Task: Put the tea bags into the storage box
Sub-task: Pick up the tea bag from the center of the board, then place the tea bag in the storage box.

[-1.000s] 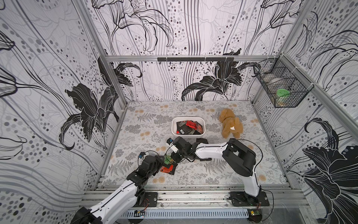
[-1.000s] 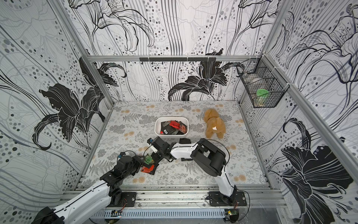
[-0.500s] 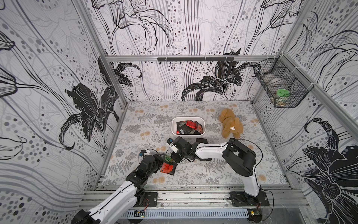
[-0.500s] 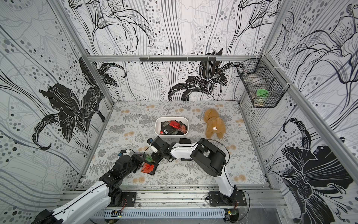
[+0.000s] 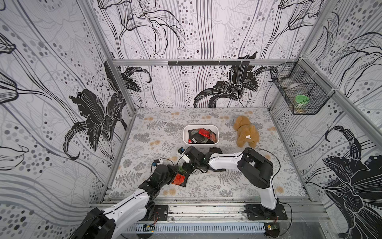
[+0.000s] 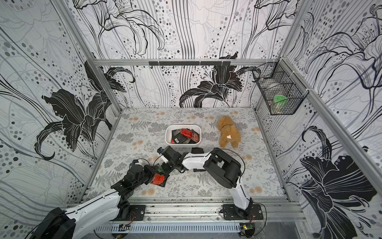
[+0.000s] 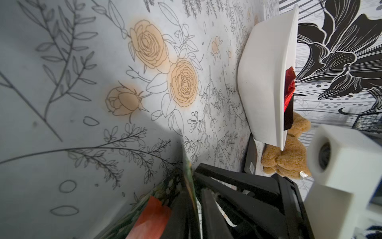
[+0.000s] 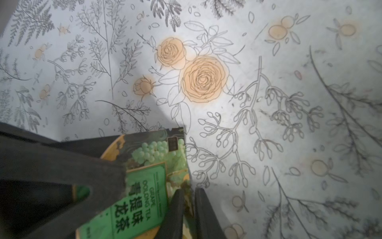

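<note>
The white storage box [image 5: 198, 145] [image 6: 182, 145] [image 7: 264, 82] sits mid-table with several black and red tea bags [image 5: 203, 133] in it. In front of it my two grippers meet low over the table. In the right wrist view, my right gripper [image 8: 189, 189] [image 5: 184, 168] is shut on one edge of a green-labelled tea bag [image 8: 144, 182] [image 5: 181, 169]. My left gripper [image 7: 193, 191] [image 5: 177, 173] is shut on the same bag, seen edge-on between its fingers. An orange-labelled tea bag [image 5: 179, 179] [image 7: 153, 217] lies flat just beneath. A black tea bag [image 5: 215, 150] lies by the box's front.
A tan plush toy [image 5: 247, 132] lies right of the box. A black wire basket [image 5: 299, 95] hangs on the right wall. Patterned walls enclose the table on three sides, and a metal rail [image 5: 206, 207] runs along the front edge.
My left gripper has moved right, up to the right gripper, and its jaws have closed on the green-labelled tea bag. The right arm has stayed still.
</note>
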### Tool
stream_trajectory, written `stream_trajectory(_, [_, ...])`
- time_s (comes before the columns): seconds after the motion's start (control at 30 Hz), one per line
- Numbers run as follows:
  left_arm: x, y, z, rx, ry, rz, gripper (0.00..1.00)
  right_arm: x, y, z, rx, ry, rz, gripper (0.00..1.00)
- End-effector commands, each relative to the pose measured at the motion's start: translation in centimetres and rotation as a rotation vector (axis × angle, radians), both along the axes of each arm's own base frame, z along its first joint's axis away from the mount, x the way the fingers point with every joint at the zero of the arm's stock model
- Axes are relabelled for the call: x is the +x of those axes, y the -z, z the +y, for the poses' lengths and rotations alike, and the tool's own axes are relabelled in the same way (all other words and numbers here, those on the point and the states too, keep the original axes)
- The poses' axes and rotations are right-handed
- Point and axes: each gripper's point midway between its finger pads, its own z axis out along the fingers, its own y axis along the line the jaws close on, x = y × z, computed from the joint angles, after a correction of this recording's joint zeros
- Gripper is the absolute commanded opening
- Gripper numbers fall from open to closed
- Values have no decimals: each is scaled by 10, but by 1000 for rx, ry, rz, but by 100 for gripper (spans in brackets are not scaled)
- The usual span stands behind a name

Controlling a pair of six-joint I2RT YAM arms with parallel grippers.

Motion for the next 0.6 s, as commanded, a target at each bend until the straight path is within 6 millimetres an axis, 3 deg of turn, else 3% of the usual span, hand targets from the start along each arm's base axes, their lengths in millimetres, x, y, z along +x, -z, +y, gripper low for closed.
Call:
stream_trajectory(0.0, [8,-16,-7,-13,23,-56,6,1,-5,-15,-22,43,-51,16])
stream_trajectory(0.07, [9,-18,-8,-10,22,-58,0,6,-15,-22,-7,80,-91,17])
stream_trajectory(0.23, [15,-31,-9,11,31,-81,0,24,-44,-52,19,231,-215,19])
stream_trajectory(0.43, [29,-62,-13,85,54,-124,0,52,-81,-120,66,507,-328,26])
stream_trajectory(0.57, [47,-95,-12,190,56,-157,0,66,-86,-168,103,657,-313,36])
